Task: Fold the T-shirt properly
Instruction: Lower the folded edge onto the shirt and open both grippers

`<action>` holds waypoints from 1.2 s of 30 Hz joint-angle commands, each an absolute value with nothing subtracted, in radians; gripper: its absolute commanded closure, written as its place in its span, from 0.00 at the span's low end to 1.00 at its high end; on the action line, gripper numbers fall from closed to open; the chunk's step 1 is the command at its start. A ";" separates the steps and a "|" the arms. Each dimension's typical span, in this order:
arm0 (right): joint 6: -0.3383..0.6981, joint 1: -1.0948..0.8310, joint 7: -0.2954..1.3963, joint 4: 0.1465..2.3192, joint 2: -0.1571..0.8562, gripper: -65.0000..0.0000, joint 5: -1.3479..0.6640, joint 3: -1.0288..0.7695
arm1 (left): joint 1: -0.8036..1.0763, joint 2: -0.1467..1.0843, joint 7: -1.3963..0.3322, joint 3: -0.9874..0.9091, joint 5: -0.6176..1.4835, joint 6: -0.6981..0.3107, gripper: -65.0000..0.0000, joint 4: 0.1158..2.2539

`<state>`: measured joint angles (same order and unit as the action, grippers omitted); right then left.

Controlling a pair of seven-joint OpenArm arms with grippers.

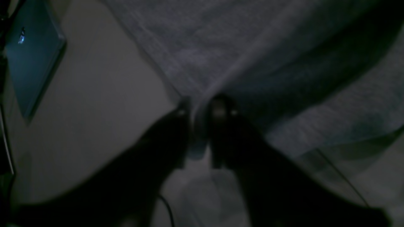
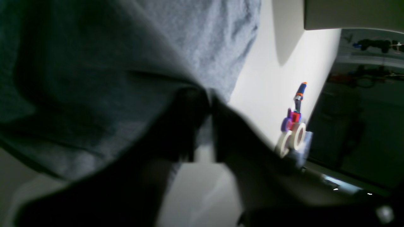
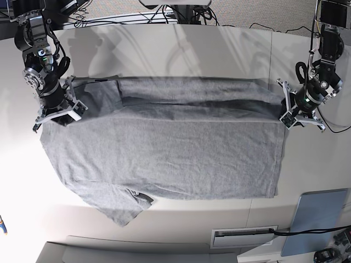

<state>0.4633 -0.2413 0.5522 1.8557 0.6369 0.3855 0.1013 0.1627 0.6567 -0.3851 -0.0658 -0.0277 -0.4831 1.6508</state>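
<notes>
White tabletop (image 3: 164, 52) under grey T-shirt (image 3: 164, 159); both grippers' jaws slightly parted around its edges

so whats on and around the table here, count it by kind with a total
T-shirt: 1
Grippers: 2, the left gripper and right gripper, each at an end of the shirt's folded edge
Grey flat panel: 1
Tape rolls: 2
Total: 6
</notes>
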 commanded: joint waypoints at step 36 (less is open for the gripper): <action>0.266 -0.228 0.636 1.544 0.468 1.00 -0.064 -0.093 | 0.175 0.432 -0.630 -0.075 0.487 -0.229 1.00 1.471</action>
